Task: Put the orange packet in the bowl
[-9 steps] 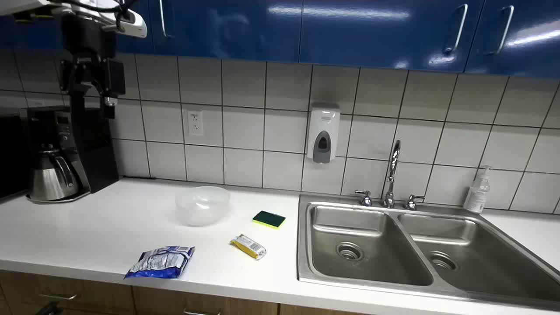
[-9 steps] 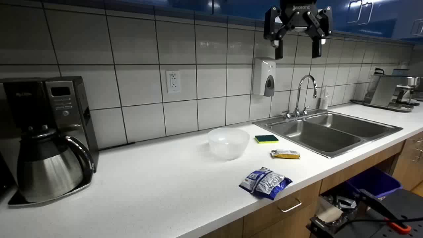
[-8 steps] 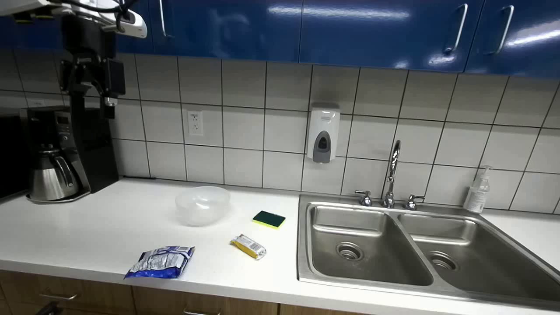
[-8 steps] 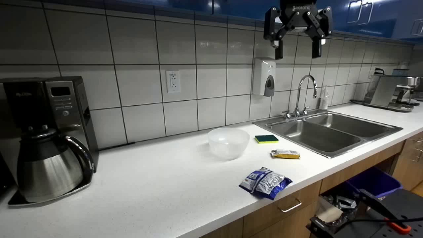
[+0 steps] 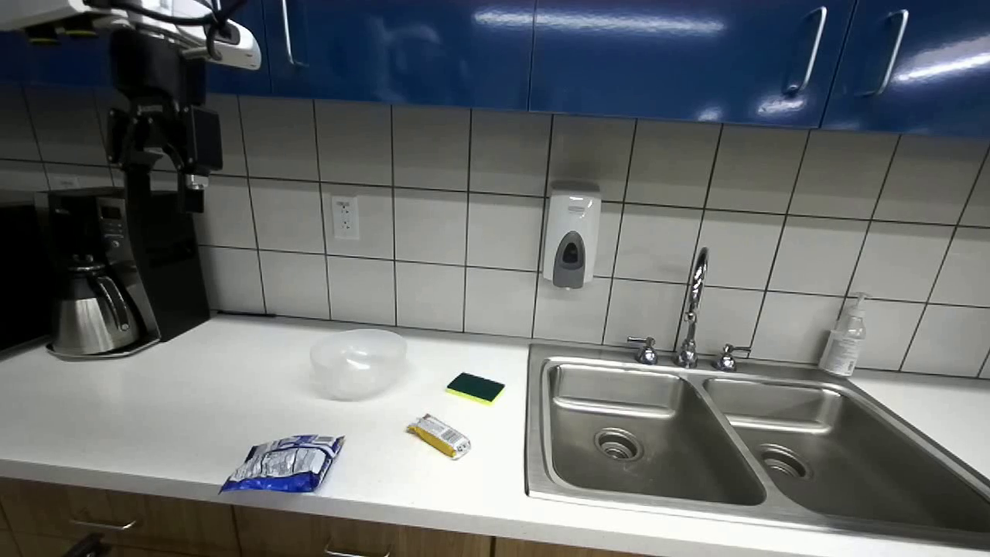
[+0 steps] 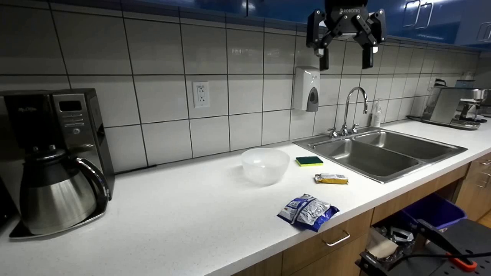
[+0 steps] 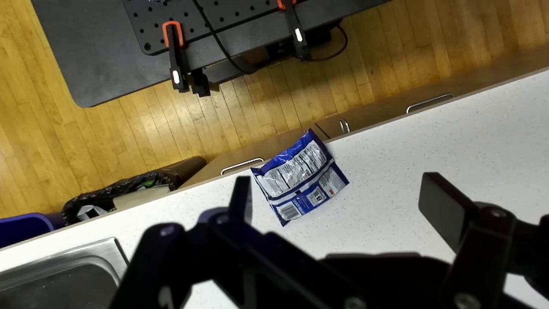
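The orange packet is a small yellow-orange and silver bar wrapper lying flat on the counter; it also shows in an exterior view. The bowl, round and translucent white, stands upright nearer the wall, apart from the packet; it also shows in an exterior view. I see nothing inside it. My gripper hangs high above the counter, fingers pointing down, wide apart with nothing between them. It also shows in an exterior view and the wrist view. The packet and the bowl are out of the wrist view.
A blue-and-white crinkly bag lies at the counter's front edge; the wrist view shows it too. A green-yellow sponge lies between bowl and sink. A coffee maker stands at one end. Blue cabinets hang above.
My gripper is very slightly lower than before and still open. The packet, bowl, bag and sponge have not moved.
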{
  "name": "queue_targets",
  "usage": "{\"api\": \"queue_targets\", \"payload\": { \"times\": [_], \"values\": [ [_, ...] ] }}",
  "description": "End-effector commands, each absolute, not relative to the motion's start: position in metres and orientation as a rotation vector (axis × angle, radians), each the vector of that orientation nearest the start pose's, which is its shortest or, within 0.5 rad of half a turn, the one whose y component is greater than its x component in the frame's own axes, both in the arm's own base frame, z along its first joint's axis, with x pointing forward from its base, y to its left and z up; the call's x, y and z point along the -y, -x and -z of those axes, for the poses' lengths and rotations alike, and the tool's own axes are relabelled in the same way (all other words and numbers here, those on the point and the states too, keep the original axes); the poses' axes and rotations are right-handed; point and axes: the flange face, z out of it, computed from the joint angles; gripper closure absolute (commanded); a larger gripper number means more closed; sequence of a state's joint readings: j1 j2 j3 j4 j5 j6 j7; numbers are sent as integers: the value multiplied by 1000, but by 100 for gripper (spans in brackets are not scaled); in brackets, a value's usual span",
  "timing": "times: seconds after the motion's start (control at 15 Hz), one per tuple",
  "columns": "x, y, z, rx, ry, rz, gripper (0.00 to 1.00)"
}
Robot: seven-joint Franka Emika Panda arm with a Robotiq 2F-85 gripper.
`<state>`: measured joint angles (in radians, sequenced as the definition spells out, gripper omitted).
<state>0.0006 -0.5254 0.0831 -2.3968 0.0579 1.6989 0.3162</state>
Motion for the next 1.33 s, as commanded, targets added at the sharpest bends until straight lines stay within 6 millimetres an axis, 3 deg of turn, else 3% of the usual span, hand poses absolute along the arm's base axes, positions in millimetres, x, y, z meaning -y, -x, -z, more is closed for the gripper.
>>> {"api": "queue_targets", "payload": {
  "times": [0.0, 0.47, 0.93, 1.27],
  "values": [
    [-25, -381, -469, -477, 3137, -302, 0],
    [29, -418, -422, -617, 3159, -326, 0],
    [88, -460, -386, -994, 3009, -270, 0],
    [118, -491, -360, -1286, 2880, -228, 0]
  ]
}}
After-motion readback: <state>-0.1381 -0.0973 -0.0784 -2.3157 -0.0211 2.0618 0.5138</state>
